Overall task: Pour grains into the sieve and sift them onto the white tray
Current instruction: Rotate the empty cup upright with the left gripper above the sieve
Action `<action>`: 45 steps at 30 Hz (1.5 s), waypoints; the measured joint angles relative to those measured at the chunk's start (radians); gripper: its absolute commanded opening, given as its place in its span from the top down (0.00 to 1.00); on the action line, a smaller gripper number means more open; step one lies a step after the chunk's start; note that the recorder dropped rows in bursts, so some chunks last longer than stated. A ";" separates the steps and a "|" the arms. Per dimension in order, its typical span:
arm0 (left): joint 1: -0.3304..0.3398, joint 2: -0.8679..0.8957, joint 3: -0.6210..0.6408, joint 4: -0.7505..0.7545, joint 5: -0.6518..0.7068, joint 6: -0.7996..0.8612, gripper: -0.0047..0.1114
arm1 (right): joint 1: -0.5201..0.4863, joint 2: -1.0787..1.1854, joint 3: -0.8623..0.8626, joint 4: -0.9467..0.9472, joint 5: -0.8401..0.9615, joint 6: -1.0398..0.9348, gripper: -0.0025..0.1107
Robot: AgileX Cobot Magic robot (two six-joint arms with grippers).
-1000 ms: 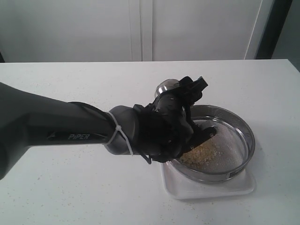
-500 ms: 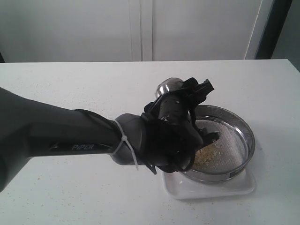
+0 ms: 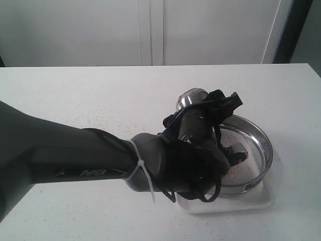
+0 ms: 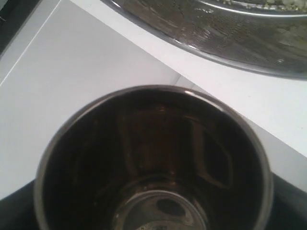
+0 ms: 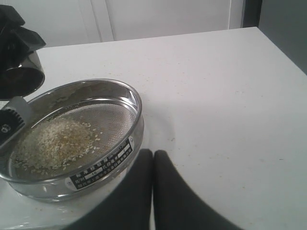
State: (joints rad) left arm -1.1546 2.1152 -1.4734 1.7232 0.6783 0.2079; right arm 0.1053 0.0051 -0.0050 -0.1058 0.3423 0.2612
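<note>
One claw [image 3: 212,107] grips a steel cup [image 3: 192,97] beside sieve [image 3: 262,133].

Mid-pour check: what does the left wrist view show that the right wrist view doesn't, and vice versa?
Left wrist only: the inside of the steel cup, dark and seemingly empty down to its bottom. Right wrist only: the whole heap of grains on the mesh of the sieve, the label on its wall, and the right gripper, shut and empty. Both: the steel cup and the sieve's steel wall.
</note>
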 measured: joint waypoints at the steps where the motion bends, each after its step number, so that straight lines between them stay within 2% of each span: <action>1: 0.002 0.000 0.000 0.000 0.002 0.000 0.96 | 0.000 0.000 0.000 0.000 0.000 0.000 0.98; 8: 0.002 0.000 0.000 0.000 0.041 0.000 0.96 | 0.000 0.000 0.000 0.000 0.000 0.000 0.98; 14: 0.002 0.000 0.000 0.000 0.143 -0.038 0.96 | 0.000 0.000 0.000 0.000 0.000 0.000 0.98; 18: 0.002 0.000 0.000 0.000 0.109 -0.056 0.96 | 0.000 0.000 0.000 0.000 0.000 0.000 0.98; 22: 0.002 0.000 0.000 0.000 0.063 -0.134 0.96 | 0.000 0.000 0.000 0.000 0.000 0.000 0.98; 29: 0.002 0.000 0.000 0.000 0.063 -0.238 0.96 | 0.000 0.000 0.000 0.000 0.000 0.000 0.98; 45: 0.002 -0.015 0.000 0.000 0.063 -0.605 0.96 | 0.000 0.000 0.000 0.000 0.000 0.001 0.98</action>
State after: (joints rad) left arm -1.1528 2.0999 -1.4734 1.7232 0.7409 -0.3971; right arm 0.1053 0.0051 -0.0050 -0.1058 0.3423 0.2627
